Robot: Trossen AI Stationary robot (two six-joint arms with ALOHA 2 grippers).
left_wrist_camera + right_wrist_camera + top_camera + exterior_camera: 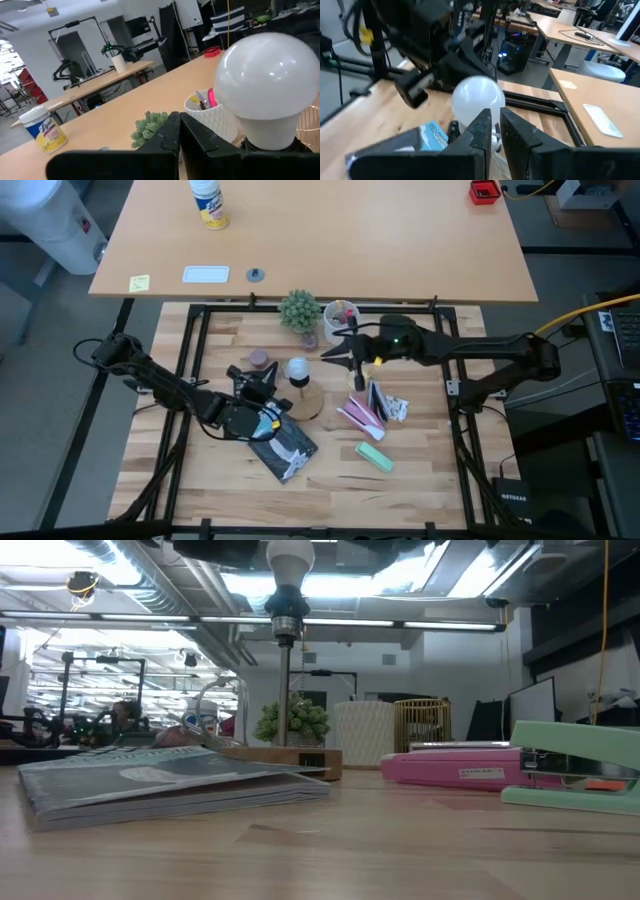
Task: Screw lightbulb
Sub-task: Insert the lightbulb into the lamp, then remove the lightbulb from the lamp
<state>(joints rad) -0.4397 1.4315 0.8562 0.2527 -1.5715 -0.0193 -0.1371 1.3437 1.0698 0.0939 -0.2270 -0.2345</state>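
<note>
The lightbulb (297, 367) is white and round, and its base sits upright in a black socket (287, 608). The socket tops a thin post on a wooden base (307, 404) in the middle of the table. My left gripper (263, 383) is shut and level, just left of the bulb (267, 82). My right gripper (330, 352) is slightly open, right of the bulb and a little farther back. In the right wrist view the bulb (477, 100) shows just beyond the fingertips (485, 125). I see no contact with either gripper.
A grey booklet (285, 446) lies near the wooden base. A pink stapler (360, 412) and a green stapler (375, 455) lie to the right. Behind the bulb are a small plant (299, 310) and a white cup of pens (340, 313).
</note>
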